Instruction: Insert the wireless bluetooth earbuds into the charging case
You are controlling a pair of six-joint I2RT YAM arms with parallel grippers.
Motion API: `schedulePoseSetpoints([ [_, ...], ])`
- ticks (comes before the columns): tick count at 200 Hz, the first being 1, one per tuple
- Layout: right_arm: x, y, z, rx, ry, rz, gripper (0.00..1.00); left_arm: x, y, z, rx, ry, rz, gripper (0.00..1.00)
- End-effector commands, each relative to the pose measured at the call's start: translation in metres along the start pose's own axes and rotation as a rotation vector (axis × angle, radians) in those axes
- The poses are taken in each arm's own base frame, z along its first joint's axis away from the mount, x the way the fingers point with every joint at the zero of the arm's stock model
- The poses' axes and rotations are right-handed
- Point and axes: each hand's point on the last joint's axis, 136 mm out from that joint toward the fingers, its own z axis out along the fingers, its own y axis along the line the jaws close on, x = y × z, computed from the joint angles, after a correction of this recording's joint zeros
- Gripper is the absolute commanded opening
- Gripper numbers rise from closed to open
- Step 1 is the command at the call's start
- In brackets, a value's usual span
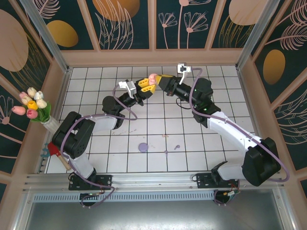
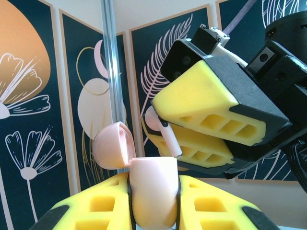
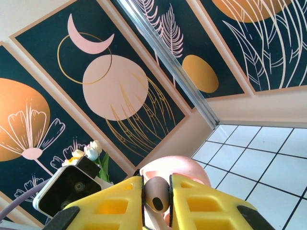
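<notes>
The pale pink charging case [image 2: 153, 191] stands upright with its lid [image 2: 112, 146] hinged open to the left, and my left gripper [image 2: 153, 203] is shut on its body. My right gripper [image 2: 152, 119] is shut on a pale pink earbud [image 2: 165, 136] just above the case. The earbud's stem slants down to the case's open rim. In the right wrist view the earbud [image 3: 157, 194] sits clamped between the yellow fingers [image 3: 201, 203], with the case [image 3: 180, 167] behind it. From above, both grippers meet over the back middle of the floor, left gripper [image 1: 147, 87], case, right gripper [image 1: 159, 80].
On the white tiled floor lie a round purple disc [image 1: 143, 147], a small purple earbud [image 1: 176, 146] and a purple speck [image 1: 166, 153]. A vase of tulips [image 1: 32, 106] stands at the left wall, with a red object [image 1: 53, 149] below it. Panelled walls enclose the floor.
</notes>
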Motion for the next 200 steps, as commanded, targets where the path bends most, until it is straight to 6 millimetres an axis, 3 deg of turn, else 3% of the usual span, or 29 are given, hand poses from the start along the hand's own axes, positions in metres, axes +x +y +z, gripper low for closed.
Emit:
schedulePoseSetpoints([
  [1,-0.004,-0.003,-0.001,0.002,-0.029,-0.021,0.18,-0.058,-0.021,-0.002,0.059,-0.195,0.154,0.00],
  [58,-0.003,-0.004,-0.002,0.006,-0.032,-0.014,0.18,-0.055,-0.021,-0.002,0.063,-0.184,0.145,0.00],
  [153,-0.029,0.005,-0.003,-0.019,-0.083,-0.034,0.18,-0.051,-0.022,-0.002,0.065,-0.170,0.132,0.00],
  [200,-0.029,0.006,-0.001,-0.026,-0.077,-0.031,0.18,-0.050,-0.021,-0.002,0.063,-0.169,0.130,0.00],
])
